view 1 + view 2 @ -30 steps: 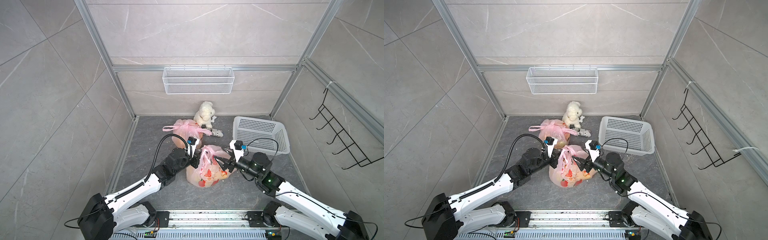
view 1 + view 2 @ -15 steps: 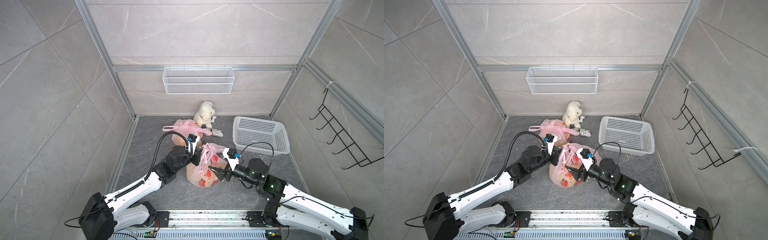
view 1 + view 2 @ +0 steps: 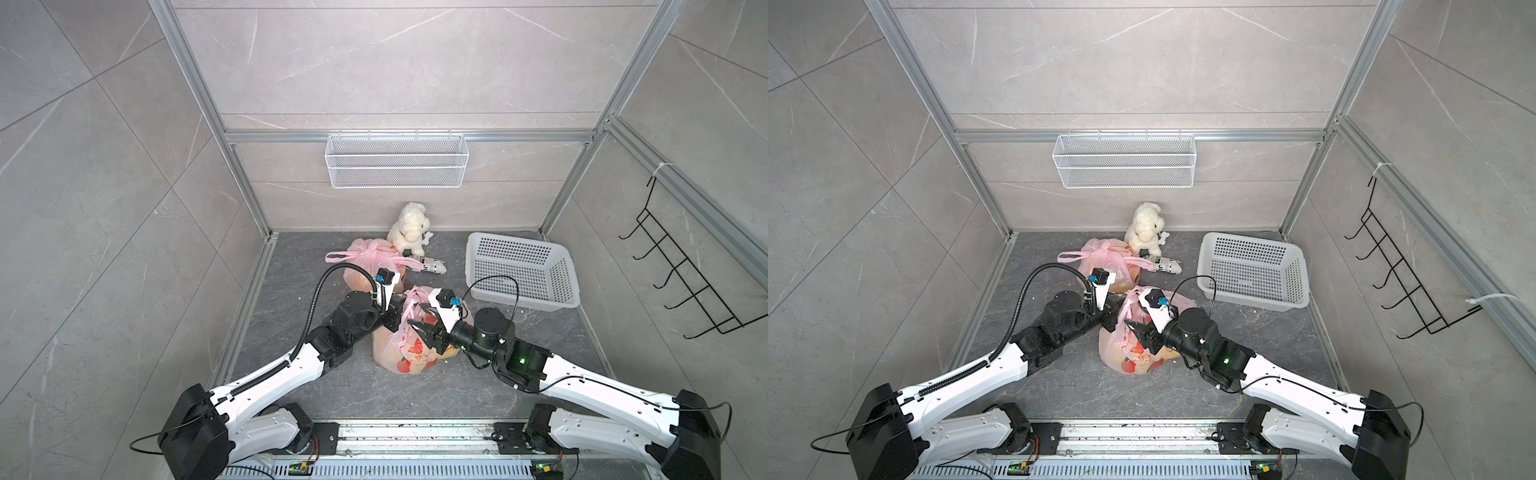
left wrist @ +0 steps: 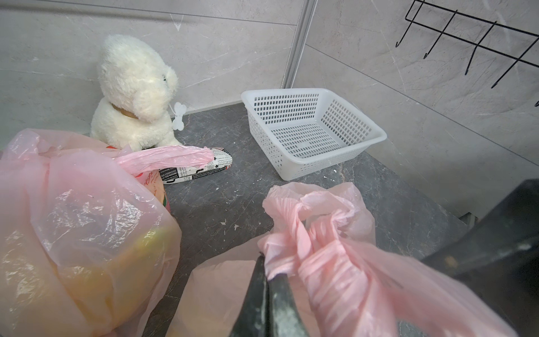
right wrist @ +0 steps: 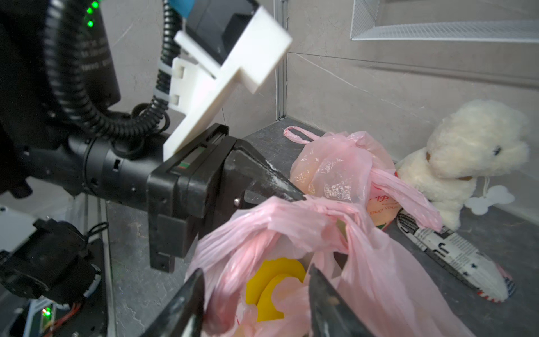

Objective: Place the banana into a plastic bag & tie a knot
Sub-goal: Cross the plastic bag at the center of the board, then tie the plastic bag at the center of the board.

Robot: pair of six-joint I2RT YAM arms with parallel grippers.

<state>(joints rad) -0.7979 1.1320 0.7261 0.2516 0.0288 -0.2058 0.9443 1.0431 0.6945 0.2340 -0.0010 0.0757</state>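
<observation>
A pink plastic bag [image 3: 409, 353] [image 3: 1133, 353] with fruit prints stands mid-floor in both top views. My left gripper [image 3: 398, 321] [image 3: 1113, 318] [image 4: 264, 261] is shut on one twisted handle of the bag [image 4: 294, 233] and holds it up. My right gripper [image 3: 417, 318] [image 3: 1134, 321] [image 5: 255, 270] is open at the bag's top, its jaws apart on either side of the bunched handles. The yellow banana [image 5: 271, 284] shows inside the bag mouth between those jaws.
A second, tied pink bag [image 3: 370, 266] sits behind, with a white plush dog [image 3: 409, 228] and a newsprint-patterned item [image 3: 432, 264] beside it. A white perforated basket [image 3: 523, 270] stands at the back right. A wire shelf [image 3: 397, 166] and a black hook rack [image 3: 685, 282] hang on the walls.
My right gripper has moved left onto the top of the bag and its jaws have narrowed around the handles. The left gripper has kept its hold and barely moved.
</observation>
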